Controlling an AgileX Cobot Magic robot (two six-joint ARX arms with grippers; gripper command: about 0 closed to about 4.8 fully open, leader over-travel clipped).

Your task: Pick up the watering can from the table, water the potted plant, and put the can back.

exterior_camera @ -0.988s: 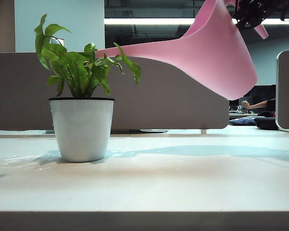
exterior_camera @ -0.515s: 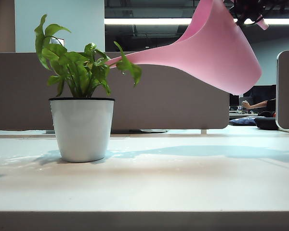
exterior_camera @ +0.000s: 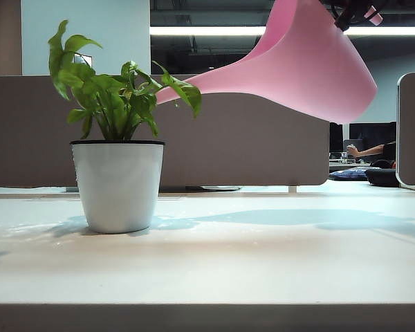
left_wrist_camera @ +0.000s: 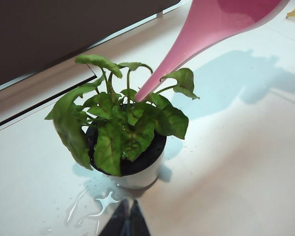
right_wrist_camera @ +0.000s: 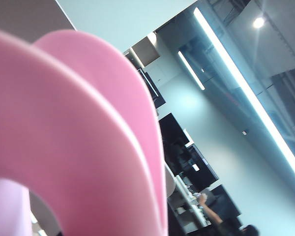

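One counter (exterior_camera: 263, 263), one potted plant (exterior_camera: 117, 159), one watering can (exterior_camera: 311, 66), two hands. Nearest me the pale counter carries the plant toward its left side, a little spilled water (left_wrist_camera: 96, 204) shining beside the pot. The left hand (left_wrist_camera: 125, 223) hovers well above the counter, fingers pressed together, holding nothing. Farther back and high on the right, the right hand (exterior_camera: 353, 10) grips the can's handle, the can tilted, its spout tip among the leaves.

One watering can (exterior_camera: 318, 69). One potted plant (exterior_camera: 117, 183) stands on one table (exterior_camera: 263, 263). Two grippers: left gripper (left_wrist_camera: 125, 221), right gripper (exterior_camera: 353, 12).
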